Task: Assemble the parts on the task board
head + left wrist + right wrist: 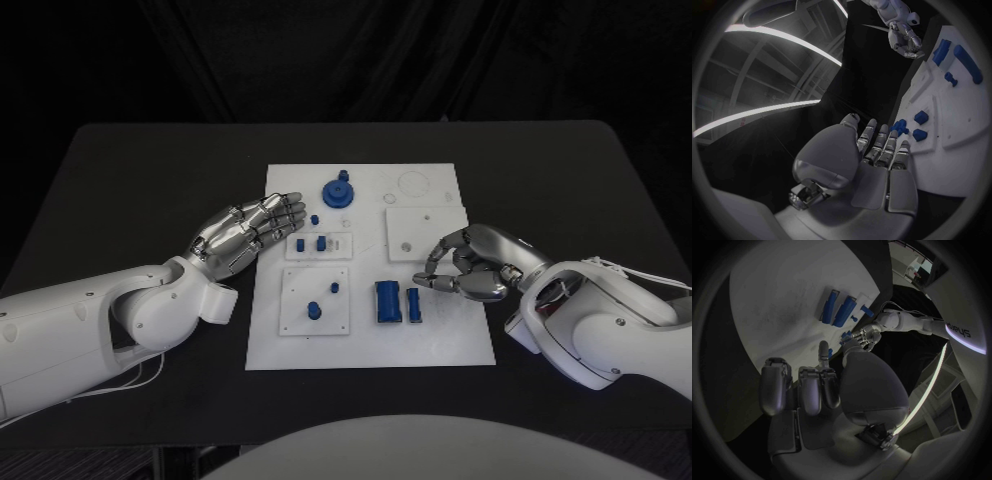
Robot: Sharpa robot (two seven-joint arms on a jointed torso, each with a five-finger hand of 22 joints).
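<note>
Currently logged: left hand (248, 232) had its fingers (277, 210) extended and slightly apart, holding nothing, hovering at the task board's (433, 340) left edge. Right hand (469, 263) had fingers curled inward at the board's right edge; cannot tell whether anything sat between the fingertips. On the board: two upright-lying blue cylinders (398, 301) near the right hand, a round blue knob part (338, 191) toward the far edge, small blue pegs (312, 243) on a raised tile mid-board, two more small blue pieces (319, 304) on the near-left tile. Board lay mid black table (144, 170).
</note>
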